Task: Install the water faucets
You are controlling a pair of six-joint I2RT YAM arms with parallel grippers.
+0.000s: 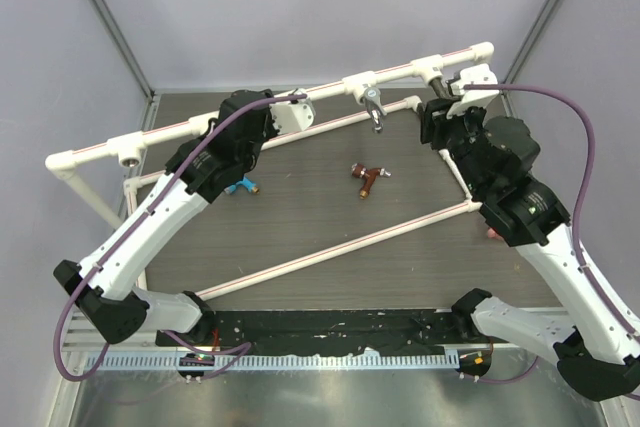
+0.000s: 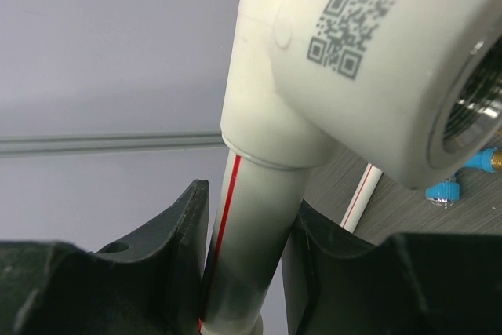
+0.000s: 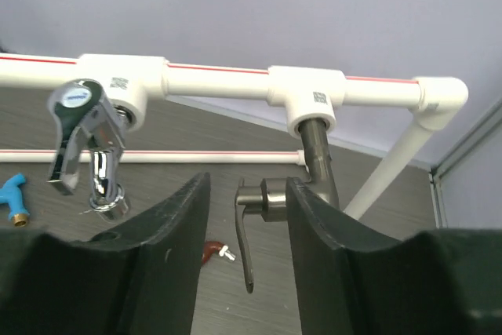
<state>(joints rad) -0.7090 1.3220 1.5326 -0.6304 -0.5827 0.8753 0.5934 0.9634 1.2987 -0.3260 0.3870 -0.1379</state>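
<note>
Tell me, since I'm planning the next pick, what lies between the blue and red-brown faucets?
Only bare table between blue faucet and red-brown faucet, shown in the top view.

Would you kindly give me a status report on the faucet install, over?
Left gripper clamped on white pipe. Right gripper open around dark faucet in its tee. Chrome faucet fitted; red-brown faucet, blue faucet on table. No obstruction seen.

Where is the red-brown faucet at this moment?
In the top view, the red-brown faucet lies loose on the table near its middle, in front of the chrome faucet hanging from the back pipe, with the blue faucet to its left.
</note>
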